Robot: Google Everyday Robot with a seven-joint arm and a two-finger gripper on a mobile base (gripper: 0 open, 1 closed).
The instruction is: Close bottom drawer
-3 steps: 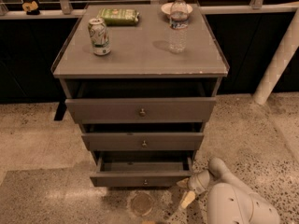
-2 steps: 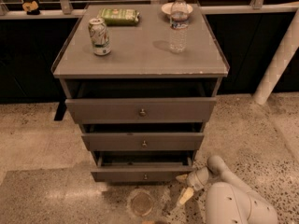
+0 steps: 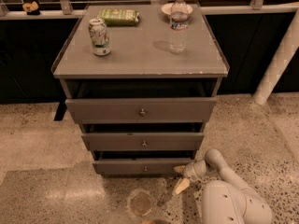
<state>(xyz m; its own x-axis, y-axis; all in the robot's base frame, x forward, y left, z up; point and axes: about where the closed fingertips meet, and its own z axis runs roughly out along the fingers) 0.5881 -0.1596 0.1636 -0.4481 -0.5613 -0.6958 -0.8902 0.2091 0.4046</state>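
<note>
Camera view is showing the bottom drawer (image 3: 140, 166) sitting slightly pulled out, lowest in the cabinet (image 3: 140, 55), just above the floor. It is looking rigid, light and free-sliding, so a flat push on the front panel is probably suiting it better than gripping the tiny knob (image 3: 145, 169). The gripper (image 3: 180, 178) is hovering at the panel's right end, jaws apart, upper finger (image 3: 179, 170) seemingly touching it.

One camera looks down from high, close before the front edge of the flat grey counter (image 3: 140, 55). The cream two-finger gripper (image 3: 181, 178) sits spread, low under its front-right corner.
</note>
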